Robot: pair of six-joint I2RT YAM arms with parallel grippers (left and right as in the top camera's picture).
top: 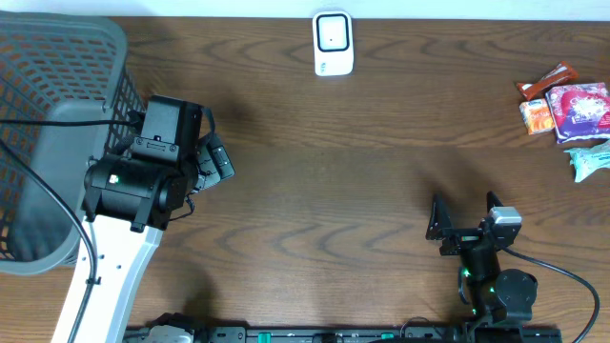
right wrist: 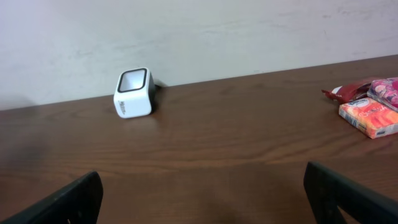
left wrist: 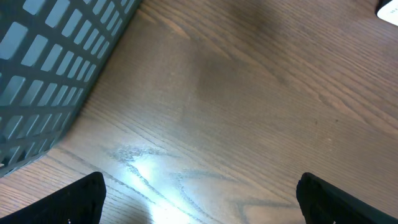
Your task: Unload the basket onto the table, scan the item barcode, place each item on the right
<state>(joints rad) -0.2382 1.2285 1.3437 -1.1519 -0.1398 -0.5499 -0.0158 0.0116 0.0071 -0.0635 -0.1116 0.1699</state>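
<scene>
My left gripper hangs wide and empty just beside the basket, likely there for scanned goods, the scanner stands at the far edge, and my right gripper, wide and empty, sits nearest the snack packets, perhaps four, lying far right

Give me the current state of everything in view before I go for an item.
Left fingers: open, empty, low beside the basket.
Right fingers: open, empty, pointed toward the scanner.
Scanner: upright, far centre, nothing held up to it.
Basket: upright, far left, no item visible inside.
Snack packets: lying clustered at far right, untouched.
</scene>
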